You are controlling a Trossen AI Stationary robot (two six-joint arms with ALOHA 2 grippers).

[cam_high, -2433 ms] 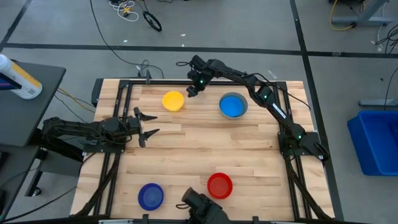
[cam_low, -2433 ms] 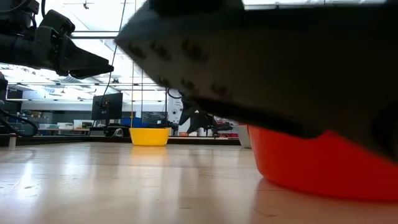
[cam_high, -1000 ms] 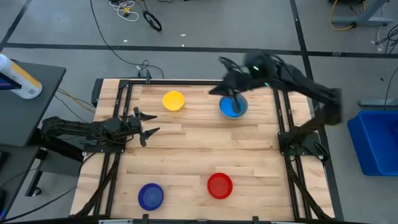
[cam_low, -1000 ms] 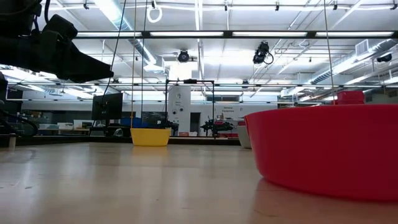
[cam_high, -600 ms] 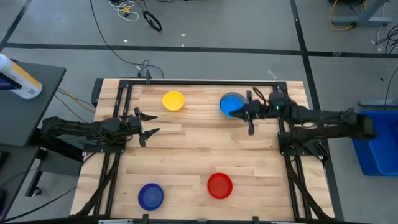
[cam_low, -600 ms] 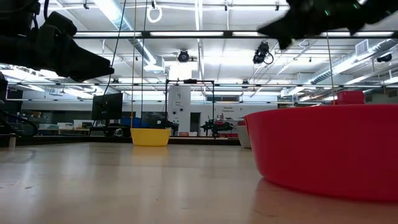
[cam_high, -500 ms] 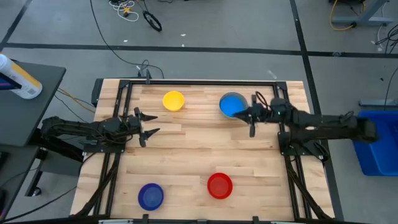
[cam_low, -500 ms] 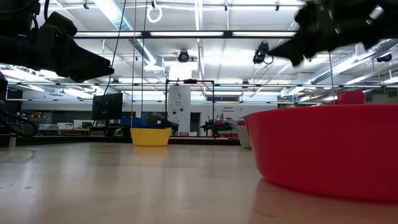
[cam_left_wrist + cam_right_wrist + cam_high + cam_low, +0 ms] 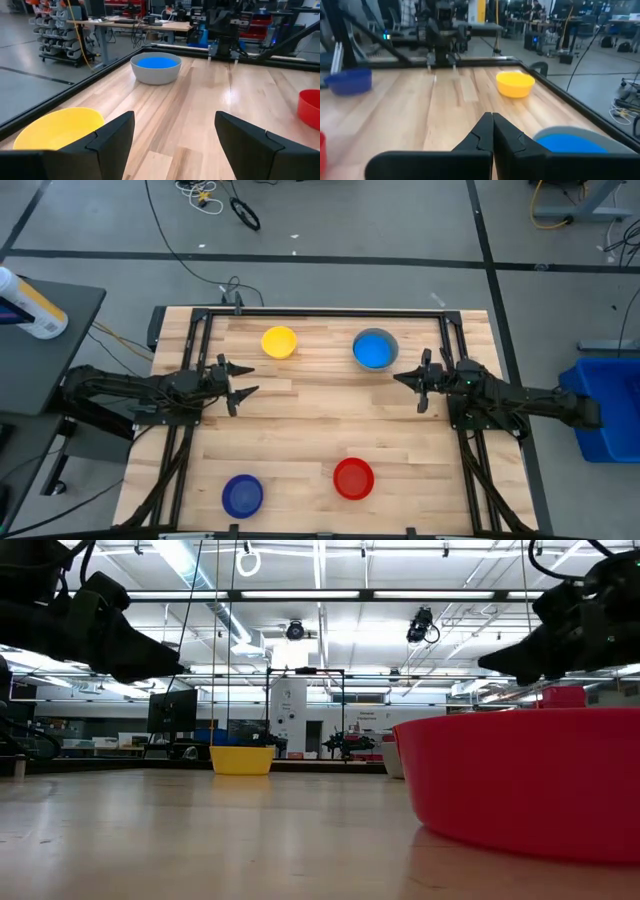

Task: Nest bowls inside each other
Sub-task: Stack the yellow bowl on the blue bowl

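Four bowl positions show on the wooden table. A yellow bowl [image 9: 279, 342] stands far left of centre. A grey bowl with a light blue bowl inside [image 9: 375, 349] stands far right of centre. A red bowl [image 9: 353, 478] and a dark blue bowl [image 9: 241, 495] stand near the front edge. My left gripper [image 9: 240, 385] hovers open at the table's left side, pointing level toward the middle. My right gripper [image 9: 400, 378] hovers shut at the right side, facing it, with nothing in it. In the right wrist view its fingers [image 9: 492, 125] lie together.
A black metal frame [image 9: 320, 311] rims the table. Bare wood lies between the two grippers and across the middle. Outside the table, a blue bin [image 9: 610, 405] stands on the floor at the right and a side table with a bottle [image 9: 30, 305] at the left.
My right gripper, open before and now shut, has risen and passed above the grey and light blue bowls. It has drawn back toward the table's right edge and a little toward the near edge, ending level. No bowl has moved.
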